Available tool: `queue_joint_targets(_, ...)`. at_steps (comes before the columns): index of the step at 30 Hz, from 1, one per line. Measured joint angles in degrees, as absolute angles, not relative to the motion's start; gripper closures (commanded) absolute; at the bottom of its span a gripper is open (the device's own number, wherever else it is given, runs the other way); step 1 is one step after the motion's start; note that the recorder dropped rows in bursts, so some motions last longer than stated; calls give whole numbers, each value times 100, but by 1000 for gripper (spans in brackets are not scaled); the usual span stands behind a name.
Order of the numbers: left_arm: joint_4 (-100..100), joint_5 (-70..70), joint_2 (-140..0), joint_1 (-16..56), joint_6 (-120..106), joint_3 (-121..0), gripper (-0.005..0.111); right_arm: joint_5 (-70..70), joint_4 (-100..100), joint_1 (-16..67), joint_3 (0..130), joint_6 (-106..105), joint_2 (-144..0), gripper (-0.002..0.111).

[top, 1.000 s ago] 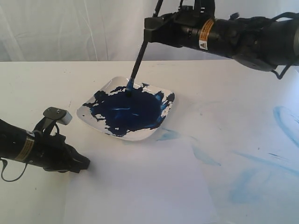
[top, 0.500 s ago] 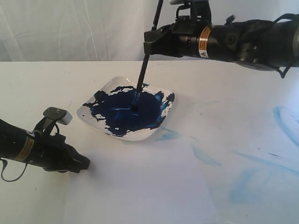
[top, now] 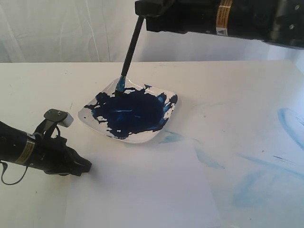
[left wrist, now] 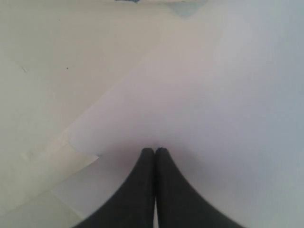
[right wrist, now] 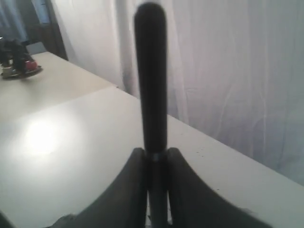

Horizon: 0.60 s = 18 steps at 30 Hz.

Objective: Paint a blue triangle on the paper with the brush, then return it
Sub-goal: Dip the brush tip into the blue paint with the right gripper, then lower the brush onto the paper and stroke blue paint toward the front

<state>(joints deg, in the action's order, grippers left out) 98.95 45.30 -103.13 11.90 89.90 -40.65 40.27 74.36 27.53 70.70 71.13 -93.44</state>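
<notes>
My right gripper (top: pixel 142 9) is shut on the black brush (top: pixel 129 50), which hangs tilted with its blue-stained tip at the far rim of the white dish (top: pixel 142 138). The dish holds a dark blue paint pool (top: pixel 133 112). In the right wrist view the brush handle (right wrist: pixel 150 76) sticks up between the shut fingers of the right gripper (right wrist: pixel 156 153). The white paper (top: pixel 142 190) lies in front of the dish, bare of brushstrokes; no blue triangle shows. My left gripper (top: pixel 86 166) is shut and rests on the paper's left edge, its tips (left wrist: pixel 155 151) pressed on the paper (left wrist: pixel 213 95).
Faint pale-blue smears (top: pixel 259 166) mark the tabletop to the right of the paper, with one more (top: pixel 171 137) just beside the dish. A white curtain (top: pixel 57 28) hangs behind the table.
The right gripper rose and shifted left, lifting the brush tip out of the middle of the paint pool to the dish's far rim. The left arm stayed still.
</notes>
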Motion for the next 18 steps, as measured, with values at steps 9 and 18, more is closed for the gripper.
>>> queue_joint_targets(9,9895,4530,-10313,1190,8990,-4065,107,5582,9350,2762,6586,8140,-9015,108)
queue_joint_targets(18,9895,4530,-10313,1190,8980,-4065,107,5749,7779,2762,5777,6509,-9399,108)
